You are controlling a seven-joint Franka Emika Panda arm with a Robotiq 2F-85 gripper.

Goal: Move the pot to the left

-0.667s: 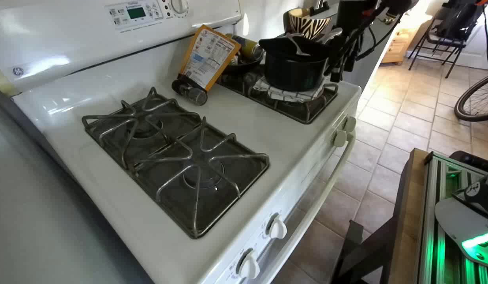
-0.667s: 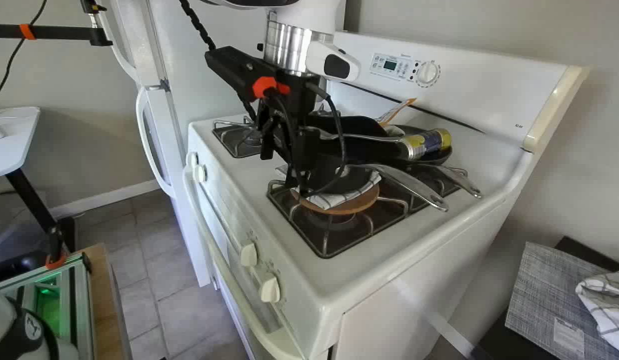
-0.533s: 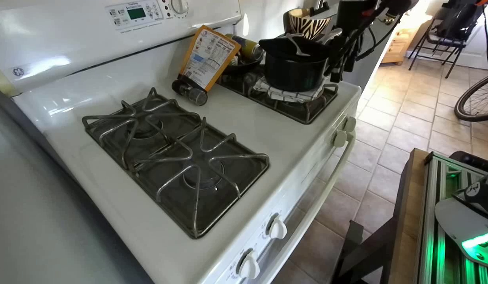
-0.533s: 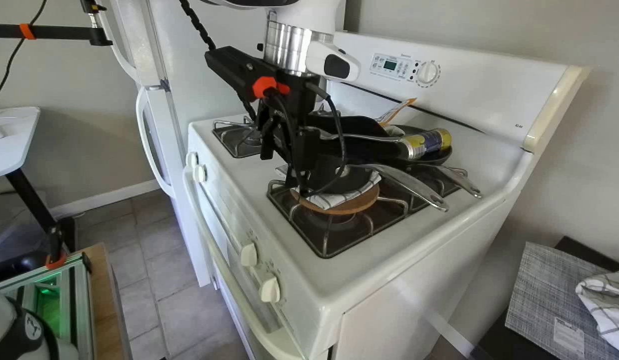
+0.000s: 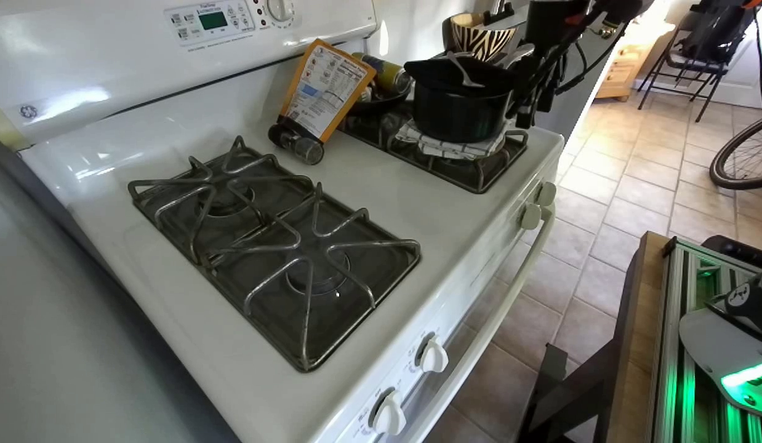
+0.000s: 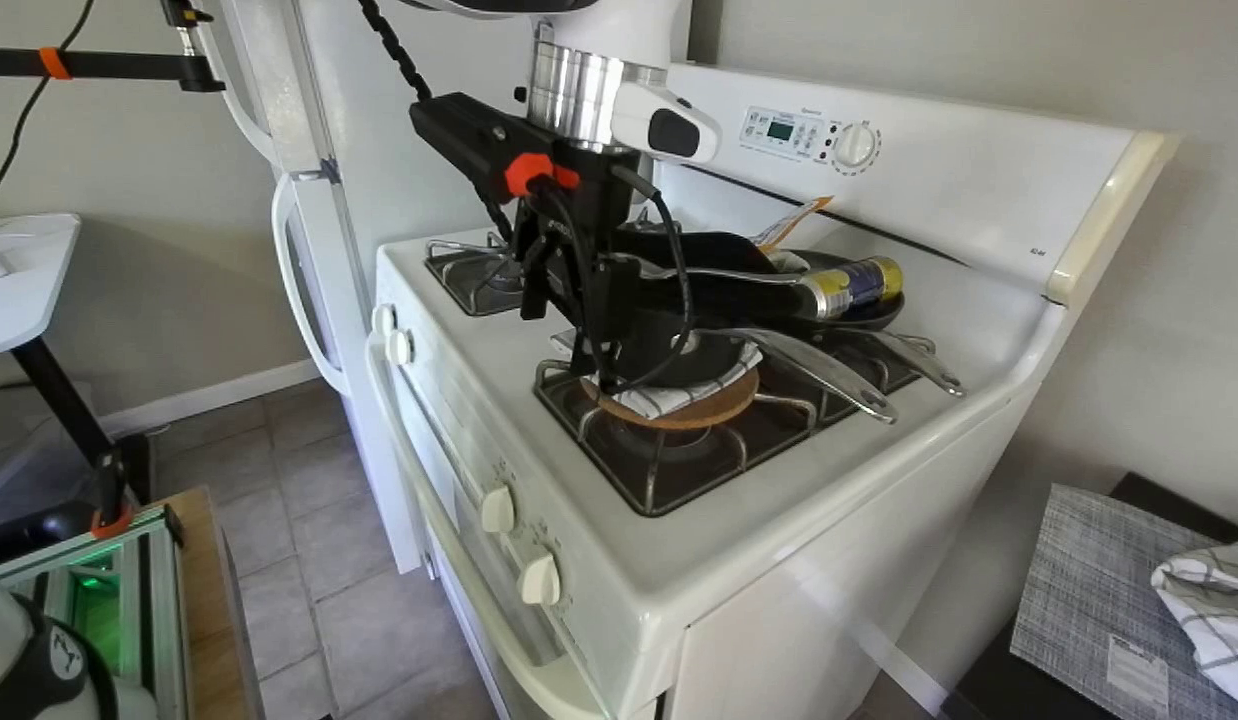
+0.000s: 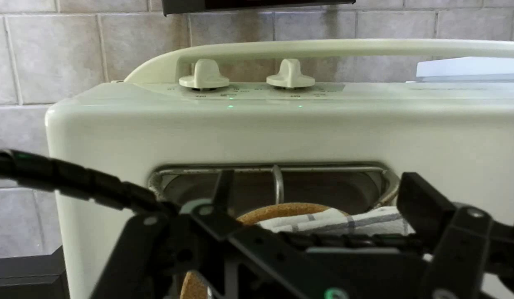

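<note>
The black pot (image 5: 461, 107) stands on a checked cloth over the front burner of the far grate in an exterior view. Its dark lower side also shows in an exterior view (image 6: 654, 358), partly behind my gripper. A metal spoon (image 5: 464, 72) rests at its top. My gripper (image 6: 569, 335) is low at the pot's front side, close against it. It also shows in an exterior view (image 5: 525, 111) at the pot's right edge. In the wrist view the fingers (image 7: 319, 187) stand wide apart. I cannot tell whether they touch the pot or a handle. The pot is not distinguishable in the wrist view.
A cork mat (image 6: 719, 405) and checked cloth (image 5: 427, 138) lie under the pot. Pans with metal handles (image 6: 819, 370), a can (image 6: 854, 288) and an orange bag (image 5: 325, 86) are beside it. Another burner grate (image 5: 313, 258) has nothing standing on it.
</note>
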